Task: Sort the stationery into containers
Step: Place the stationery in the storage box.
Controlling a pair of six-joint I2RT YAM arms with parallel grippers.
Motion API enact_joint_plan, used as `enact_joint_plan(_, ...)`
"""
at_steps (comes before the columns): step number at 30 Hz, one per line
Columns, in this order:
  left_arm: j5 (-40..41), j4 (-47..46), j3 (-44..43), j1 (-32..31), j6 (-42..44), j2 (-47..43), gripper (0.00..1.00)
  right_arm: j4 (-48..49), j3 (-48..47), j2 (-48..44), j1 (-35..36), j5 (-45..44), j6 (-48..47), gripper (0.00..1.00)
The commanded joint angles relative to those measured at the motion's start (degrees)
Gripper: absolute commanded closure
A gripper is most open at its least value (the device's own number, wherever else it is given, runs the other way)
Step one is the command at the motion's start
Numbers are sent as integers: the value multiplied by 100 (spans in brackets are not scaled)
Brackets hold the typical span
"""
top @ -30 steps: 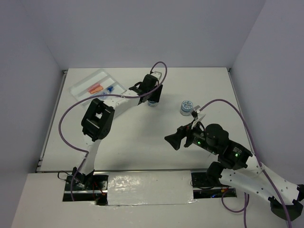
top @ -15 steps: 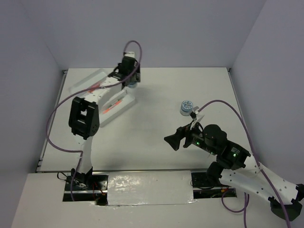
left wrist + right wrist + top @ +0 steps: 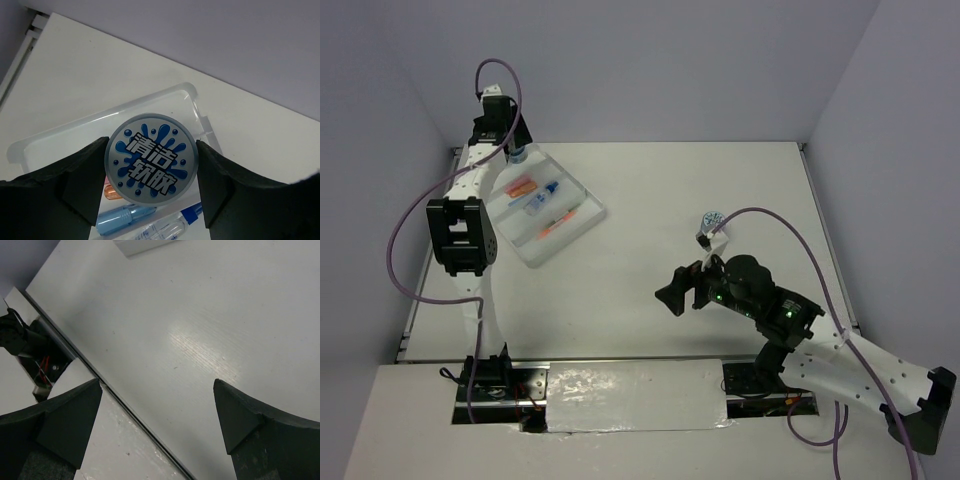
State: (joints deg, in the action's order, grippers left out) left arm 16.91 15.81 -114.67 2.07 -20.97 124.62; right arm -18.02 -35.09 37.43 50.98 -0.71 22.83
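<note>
Left claw [image 3: 152,167]: clenched on a round blue-white pot [image 3: 151,164], one dark finger [image 3: 82,172] against its side at 9 o'clock, the other at 3 o'clock, seen from the left wrist
Held pot: lid facing the wrist camera, grey disc with blue splashes and white characters, hanging over the far end of the tray [image 3: 197,107]; height above it not clear
Left arm, top view: stretched to the 10 o'clock corner of the surface [image 3: 650,190], claw just past the tray's far corner
Tray: flat, white, three long compartments, lying slantwise at 10 o'clock on the surface
Tray contents, wrist view: orange piece [image 3: 113,192] peeping from under the pot at 7 o'clock, pale blue piece [image 3: 125,220] just below it, clear bottle [image 3: 172,227] with blue cap at 5 o'clock
Orange pen [image 3: 558,220]: alone in the next compartment toward 4 o'clock, top view
Second pot [image 3: 712,222]: upright on the bare surface at 3 o'clock, well apart from the tray
Right claw [image 3: 672,296]: released, jaws wide, nothing between them, at 7 o'clock from the second pot and apart from it
Right wrist view: two dark fingers [image 3: 70,420] framing plain white surface
</note>
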Motion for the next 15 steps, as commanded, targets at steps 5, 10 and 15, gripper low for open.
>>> enact_joint_plan(5,-477,-728,-231,127,155,405,83,466,-270,511,8,212,-191,0)
enact_joint_plan(10,-575,-931,-284,163,234,633,78,545,-340,748,8,291,-191,0)
enact_joint_plan(15,-548,-1063,-345,189,322,774,71,589,-419,906,8,343,-235,0)
